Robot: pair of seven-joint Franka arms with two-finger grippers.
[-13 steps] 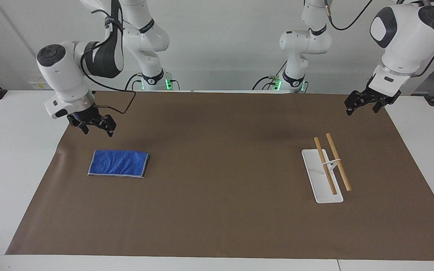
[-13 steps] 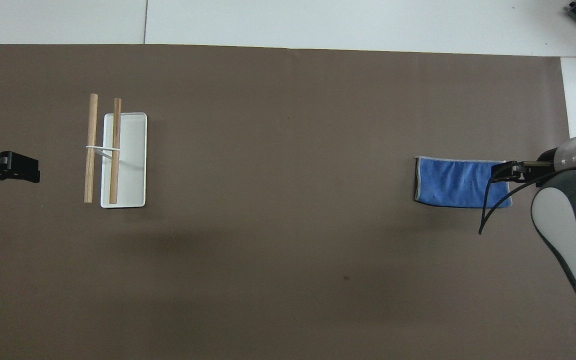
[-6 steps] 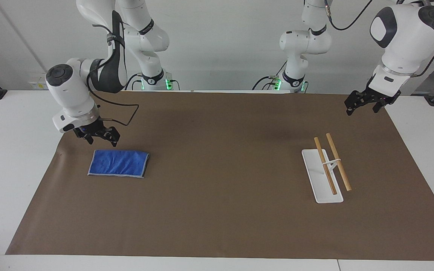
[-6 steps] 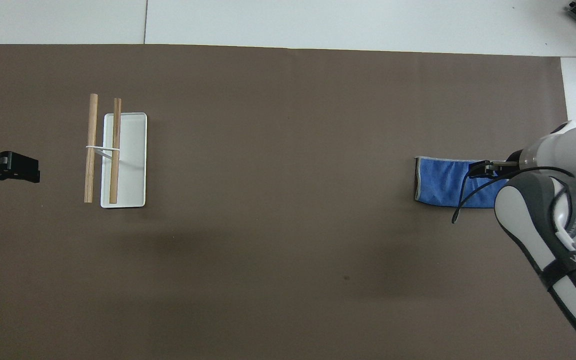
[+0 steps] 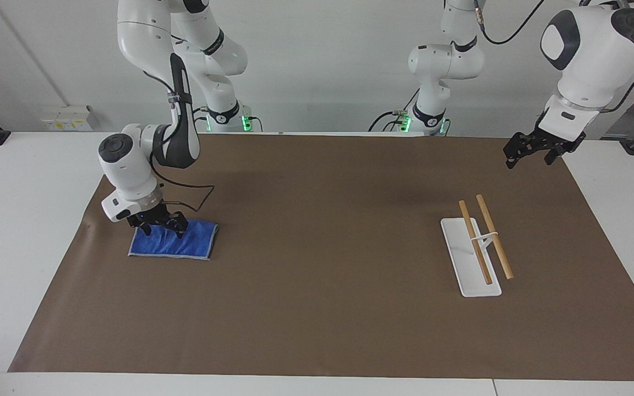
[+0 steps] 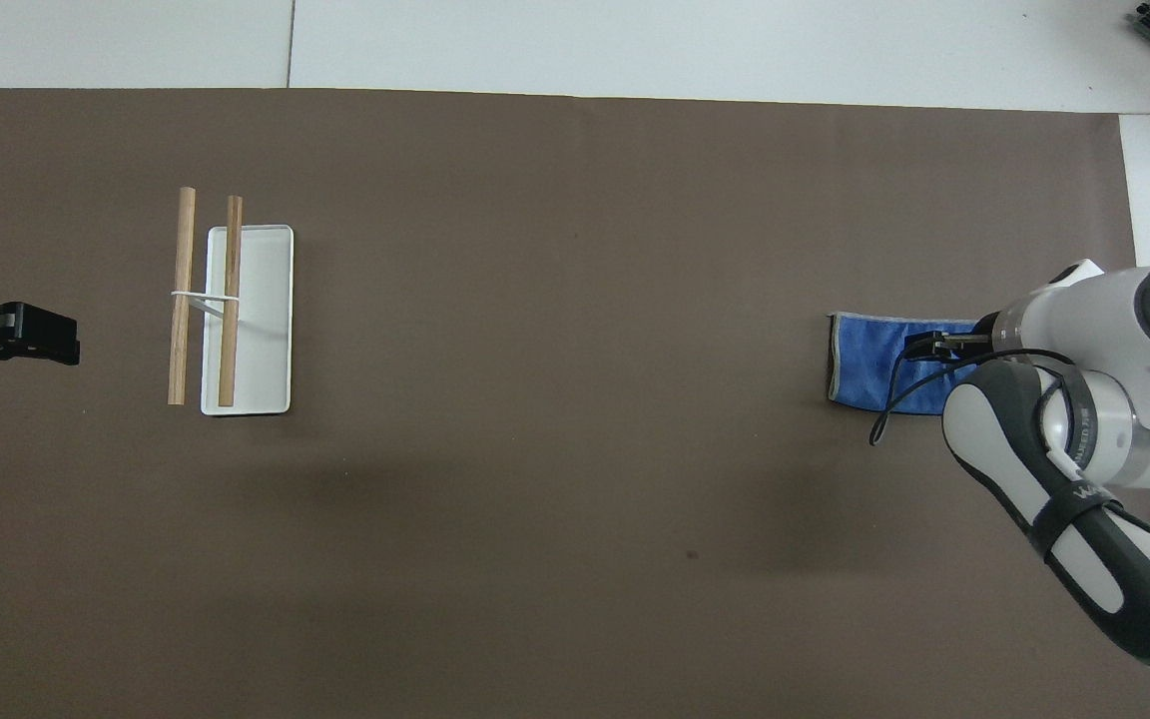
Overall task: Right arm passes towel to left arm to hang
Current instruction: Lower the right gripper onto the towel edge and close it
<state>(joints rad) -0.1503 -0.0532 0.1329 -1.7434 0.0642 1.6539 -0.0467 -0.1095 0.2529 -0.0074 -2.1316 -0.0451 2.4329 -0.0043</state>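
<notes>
1. Right claw (image 5: 157, 224) is spread open, right down on the blue towel (image 5: 185, 245), which lies flat at the right arm's end of the desk (image 5: 25, 220).
2. I'd pinch the near edge only, so it drapes.
3. Left claw (image 5: 534, 147) waits open, up near the rack (image 5: 474, 258).

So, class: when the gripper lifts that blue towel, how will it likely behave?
The towel is folded soft cloth lying flat, so it will probably droop and unfold. It looks thin, so likely light. The open right gripper is over the towel's middle, so the rest may hang below.
</notes>
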